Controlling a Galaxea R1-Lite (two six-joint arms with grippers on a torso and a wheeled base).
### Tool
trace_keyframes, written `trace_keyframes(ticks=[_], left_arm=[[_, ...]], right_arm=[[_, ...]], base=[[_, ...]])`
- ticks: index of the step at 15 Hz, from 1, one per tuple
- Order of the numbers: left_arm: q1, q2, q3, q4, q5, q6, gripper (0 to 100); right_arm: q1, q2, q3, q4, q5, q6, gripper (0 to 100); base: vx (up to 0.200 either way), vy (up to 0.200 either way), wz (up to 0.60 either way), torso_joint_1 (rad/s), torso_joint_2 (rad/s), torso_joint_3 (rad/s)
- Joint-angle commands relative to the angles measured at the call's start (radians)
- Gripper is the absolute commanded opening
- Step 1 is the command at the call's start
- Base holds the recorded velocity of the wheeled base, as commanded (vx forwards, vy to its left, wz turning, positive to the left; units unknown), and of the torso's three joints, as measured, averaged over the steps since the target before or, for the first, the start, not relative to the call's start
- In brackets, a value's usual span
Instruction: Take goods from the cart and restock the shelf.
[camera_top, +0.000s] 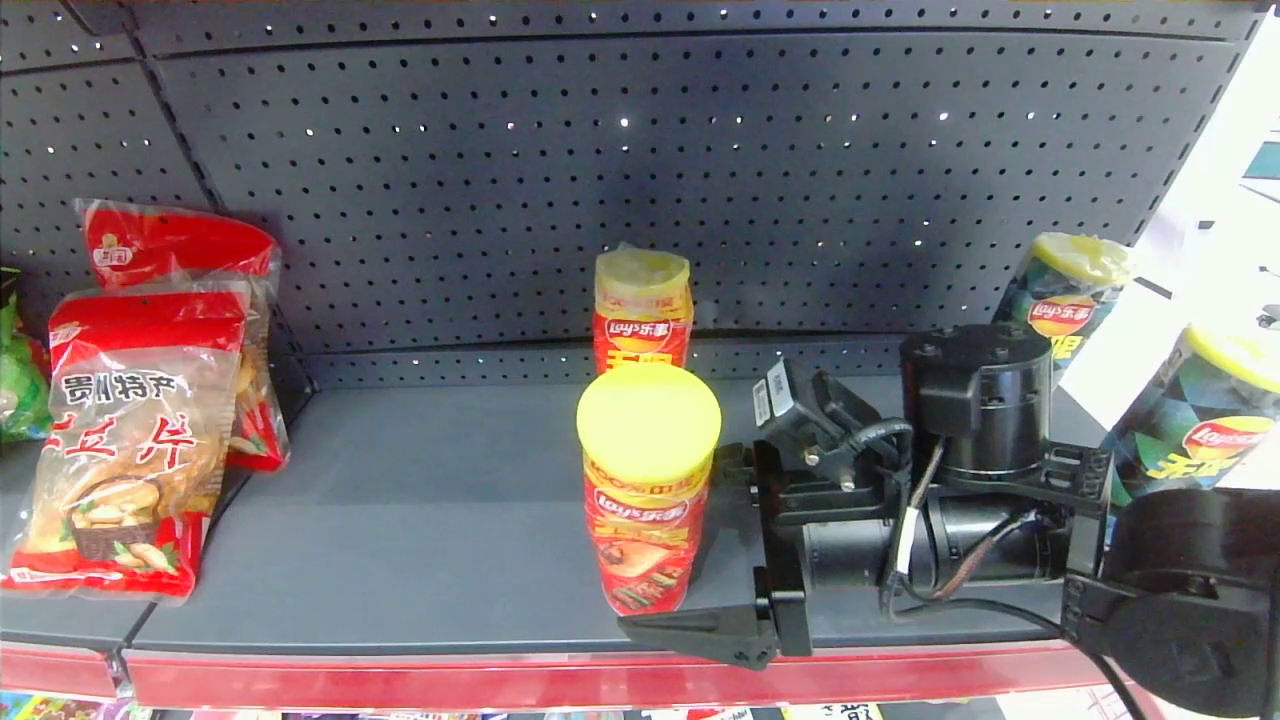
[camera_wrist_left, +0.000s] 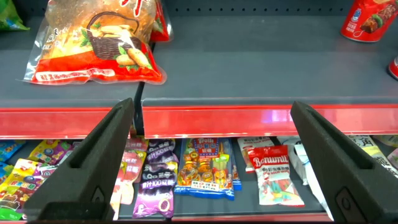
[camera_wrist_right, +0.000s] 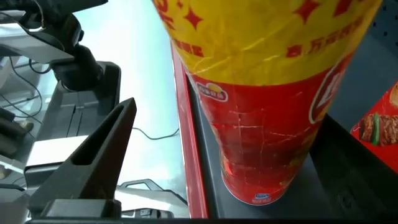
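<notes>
Red can (camera_top: 648, 490) with a yellow lid could be tipped off the shelf (camera_top: 420, 540) if it is clipped by a finger when the right end effector (camera_top: 650, 545) is drawn back. It stands upright near the front edge, between the open fingers, with a gap seen beside one.

We see a red can (camera_top: 645, 530), yellow lid (camera_top: 648, 425), on a dark grey shelf (camera_top: 420, 520) with red edge strip (camera_top: 450, 680). The right-hand cans (camera_top: 1060, 310): black-green pattern; snack bags (camera_top: 120, 460) red.

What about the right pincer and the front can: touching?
Cannot tell. Right wrist view: one finger stands clear of the front can; the other is partly hidden behind it.
</notes>
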Motion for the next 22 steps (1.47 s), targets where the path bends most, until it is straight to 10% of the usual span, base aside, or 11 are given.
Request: trace_keyframes(ticks=[1,22], left_arm=[[0.000,0.001,0.000,0.000,0.000,0.000,100],[0.000,0.001,0.000,0.000,0.000,0.000,100]], right_arm=[[-0.002,0.002,0.002,-0.001,0.001,0.000,100],[-0.151,0.060,-0.018,-0.030,0.002,-0.003,100]], base=[[0.000,0.000,0.00,0.000,0.00,0.000],[0.000,0.000,0.00,0.000,0.00,0.000]])
